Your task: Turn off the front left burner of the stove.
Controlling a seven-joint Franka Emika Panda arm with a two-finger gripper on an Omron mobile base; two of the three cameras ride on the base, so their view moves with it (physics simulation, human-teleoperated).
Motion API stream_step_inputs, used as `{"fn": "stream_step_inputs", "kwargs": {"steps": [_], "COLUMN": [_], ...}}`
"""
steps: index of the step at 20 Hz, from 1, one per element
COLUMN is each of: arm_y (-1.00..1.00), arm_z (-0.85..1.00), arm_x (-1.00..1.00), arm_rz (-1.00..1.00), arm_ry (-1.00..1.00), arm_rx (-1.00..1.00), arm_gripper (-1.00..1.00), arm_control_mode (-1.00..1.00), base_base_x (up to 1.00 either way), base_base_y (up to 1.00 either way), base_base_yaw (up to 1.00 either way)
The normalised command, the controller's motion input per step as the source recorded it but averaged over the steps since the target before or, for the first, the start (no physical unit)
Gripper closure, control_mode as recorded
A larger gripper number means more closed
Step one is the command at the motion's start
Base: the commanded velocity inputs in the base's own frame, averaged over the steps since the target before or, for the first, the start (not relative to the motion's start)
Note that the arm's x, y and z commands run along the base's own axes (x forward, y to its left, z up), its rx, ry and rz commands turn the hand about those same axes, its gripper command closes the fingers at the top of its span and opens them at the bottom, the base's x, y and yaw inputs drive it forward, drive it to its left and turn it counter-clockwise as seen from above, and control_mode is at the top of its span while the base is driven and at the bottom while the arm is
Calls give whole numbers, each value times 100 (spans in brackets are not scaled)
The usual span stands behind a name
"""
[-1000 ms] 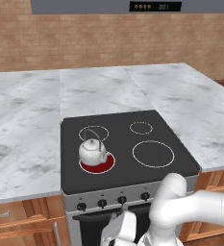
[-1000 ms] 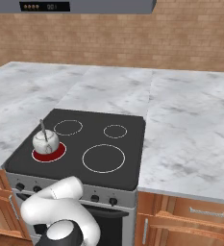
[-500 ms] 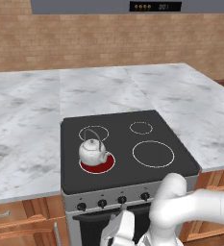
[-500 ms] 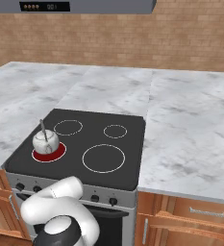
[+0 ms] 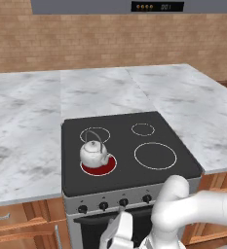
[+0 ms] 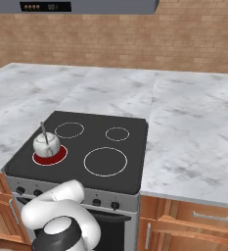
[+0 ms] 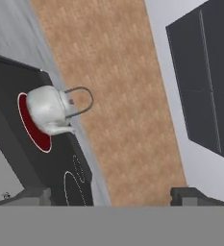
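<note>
Now, from the left base view, one stove (image 5: 129, 146) sits in the front edge of a grey-veined marble desk (image 5: 27, 126), its top a flat sheet of black glass with four white rings. Three rings are plain black inside; the fourth, the front left burner (image 5: 99, 166), glows solid red. One round white kettle (image 5: 93, 152) with a thin arched wire handle stands on that red ring, near the stove's front left corner. Four small black knobs (image 5: 114, 204) line the grey metal front panel. The gripper (image 5: 117, 237) hangs low before the panel, below the knobs; whether its jaws are apart or together I cannot tell here. A brick wall (image 5: 110, 39) runs behind the desk.

From the right base view, the same four rings show, the largest (image 6: 105, 161) at front right, the red burner (image 6: 50, 156) at the stove's front left under the kettle (image 6: 46, 144). Wooden drawer fronts (image 6: 189, 220) with metal handles sit under the desk edge.

From the hand view, rolled sideways, the kettle (image 7: 48, 109) sits on the red ring (image 7: 34, 129). Two dark finger tips (image 7: 34, 196) stand well apart at the bottom, with nothing between them, so the jaws are spread wide.
</note>
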Motion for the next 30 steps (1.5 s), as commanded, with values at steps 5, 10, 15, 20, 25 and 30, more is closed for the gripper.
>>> {"fn": "stream_step_inputs", "kwargs": {"steps": [5, 10, 15, 20, 25, 30], "arm_y": [17, 6, 0, 0, 10, 8], "arm_z": [-22, -16, -14, -23, -23, -21], "arm_x": [16, 27, 28, 27, 24, 13], "arm_rz": [13, 13, 12, 10, 2, 0], "arm_ry": [7, 4, 1, 1, 0, 0], "arm_rx": [0, 0, 0, -1, -5, -7], "arm_gripper": [-100, -100, -100, -100, -100, -100], "arm_control_mode": [-100, -100, -100, -100, -100, -100], "base_base_x": [0, 0, 0, 0, 0, 0], "base_base_y": [0, 0, 0, 0, 0, 0], "base_base_yaw": [0, 0, 0, 0, 0, 0]}}
